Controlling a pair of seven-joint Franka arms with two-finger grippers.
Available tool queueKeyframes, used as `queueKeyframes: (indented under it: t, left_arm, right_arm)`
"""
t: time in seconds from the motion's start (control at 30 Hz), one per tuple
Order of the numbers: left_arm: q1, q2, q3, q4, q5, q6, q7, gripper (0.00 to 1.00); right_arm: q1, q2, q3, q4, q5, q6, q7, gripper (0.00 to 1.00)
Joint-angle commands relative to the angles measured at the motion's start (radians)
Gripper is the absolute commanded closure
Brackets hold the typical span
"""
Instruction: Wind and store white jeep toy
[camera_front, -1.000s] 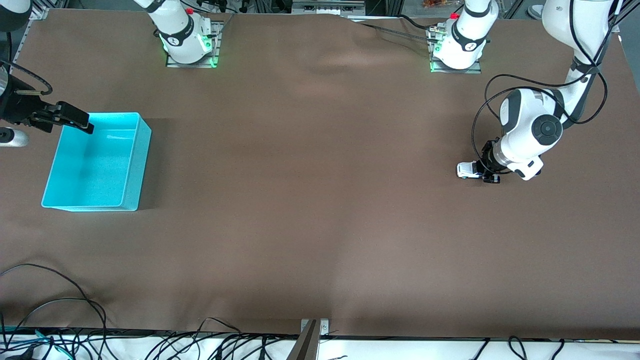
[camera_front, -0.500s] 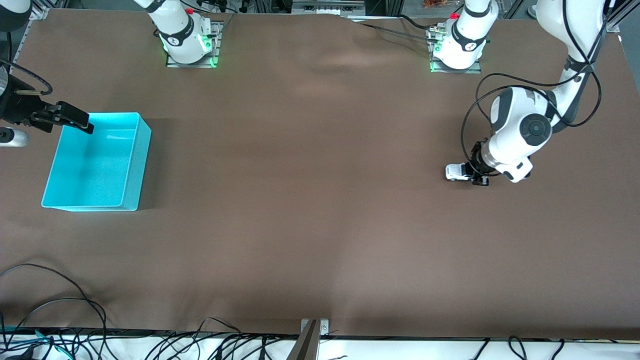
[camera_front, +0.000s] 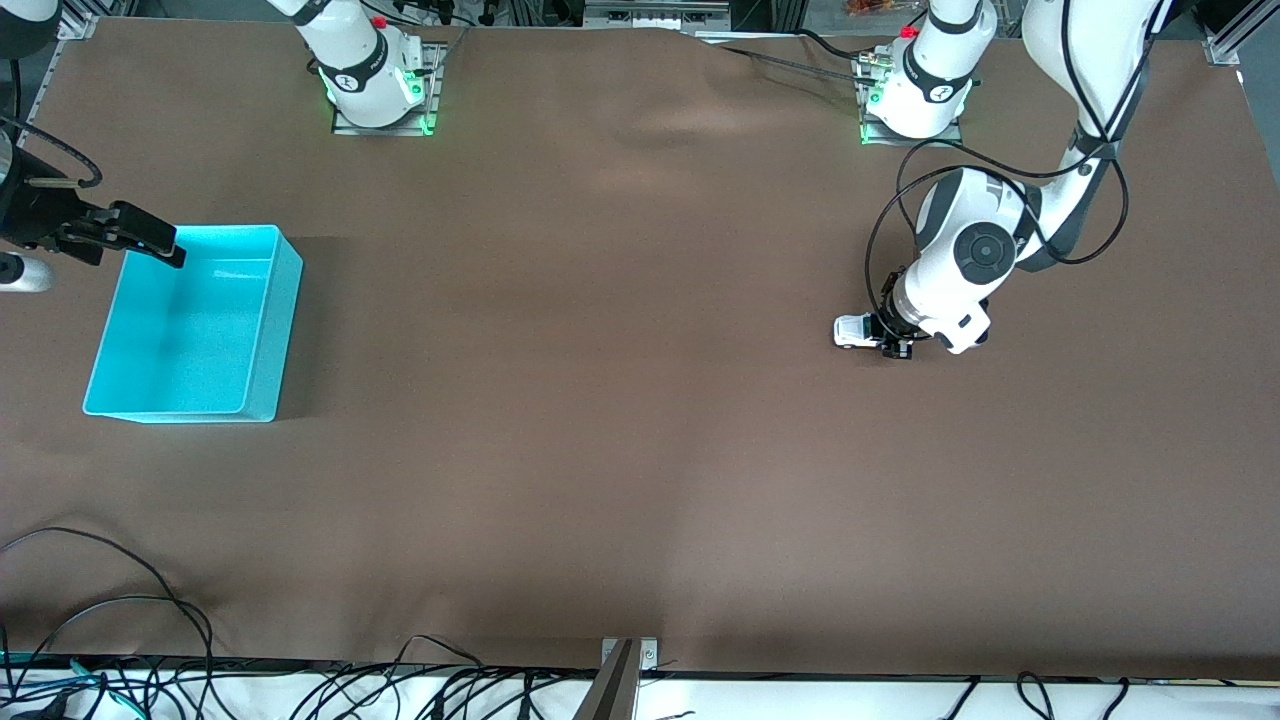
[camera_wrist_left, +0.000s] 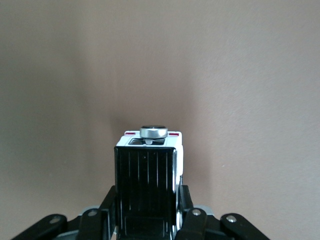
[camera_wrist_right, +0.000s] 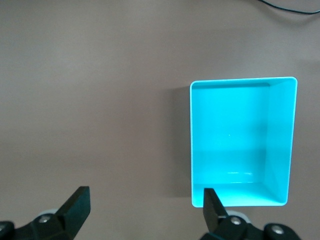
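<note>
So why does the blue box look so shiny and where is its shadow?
Front view: the blue box glows under overhead light, its shadow falling toward the table's middle. Right wrist view: pale glare streaks its floor. Left wrist view: the toy car shades the cloth beside it.

1. The desk (camera_front: 600, 420) is seen covered by a brown sheet.
2. The white jeep toy (camera_front: 855, 331) is found toward the left arm's end of the desk, clamped by the left claw (camera_front: 893, 338), which is lowered to the surface.
3. A turquoise bin (camera_front: 190, 325) is located toward the right arm's end of the desk, well apart from the toy.
4. The right claw (camera_front: 150, 238) is observed spread wide over the bin's rim; that arm waits.
5. Black cables (camera_front: 120, 640) are noted along the desk's near edge.
</note>
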Motion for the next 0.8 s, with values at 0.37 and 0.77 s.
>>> queueKeyframes:
  t: [0.37, 0.77]
  left_arm:
    - [0.018, 0.032, 0.011, 0.003, 0.062, 0.029, -0.024, 0.90]
    - [0.123, 0.052, 0.011, 0.006, 0.164, 0.031, -0.013, 0.90]
  right_arm:
    - [0.001, 0.007, 0.000, 0.027, 0.008, -0.012, -0.006, 0.00]
    - [0.001, 0.007, 0.000, 0.028, 0.007, -0.008, -0.006, 0.00]
